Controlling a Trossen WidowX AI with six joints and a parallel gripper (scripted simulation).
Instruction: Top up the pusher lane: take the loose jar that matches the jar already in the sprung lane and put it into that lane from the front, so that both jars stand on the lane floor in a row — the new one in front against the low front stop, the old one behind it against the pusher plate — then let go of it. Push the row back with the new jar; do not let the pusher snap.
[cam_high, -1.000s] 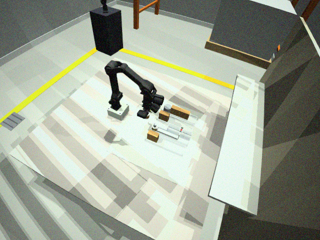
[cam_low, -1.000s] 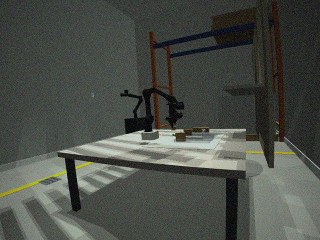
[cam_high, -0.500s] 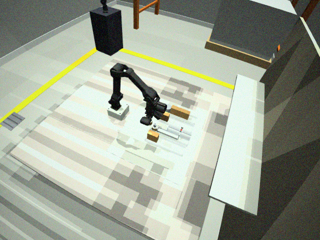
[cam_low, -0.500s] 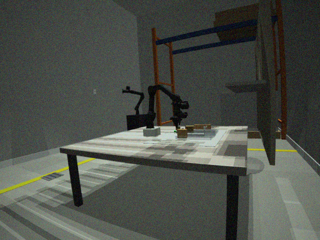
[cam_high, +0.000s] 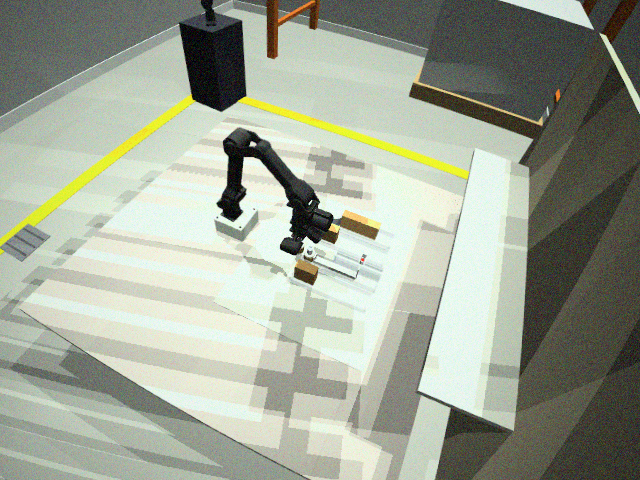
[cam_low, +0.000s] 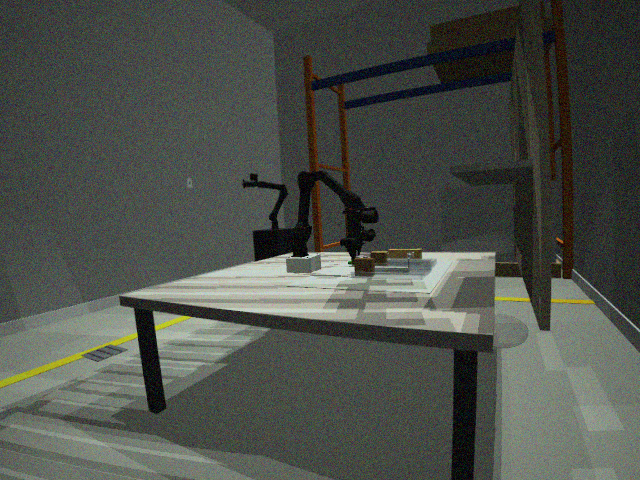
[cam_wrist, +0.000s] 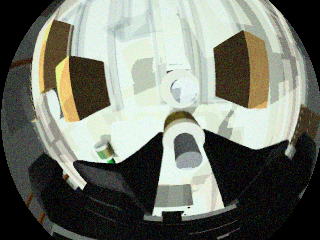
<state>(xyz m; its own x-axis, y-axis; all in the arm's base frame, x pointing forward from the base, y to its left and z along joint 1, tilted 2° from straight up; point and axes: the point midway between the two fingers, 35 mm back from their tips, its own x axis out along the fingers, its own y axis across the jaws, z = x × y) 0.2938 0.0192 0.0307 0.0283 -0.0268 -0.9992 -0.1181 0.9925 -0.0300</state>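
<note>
My gripper is shut on a jar with a grey lid, white shoulder and brown band. The held jar is just in front of the lane jar, which has a white shoulder and a pale grey lid and stands at the front end of the sprung lane. The held jar's base is hidden, so I cannot tell whether it touches the lane floor, front stop or lane jar. A loose green-banded jar is left of the gripper in the wrist view.
A brown block stands on one side of the lane. Two more blocks, a short one and a longer one, stand on the other side. A white round object is beside them.
</note>
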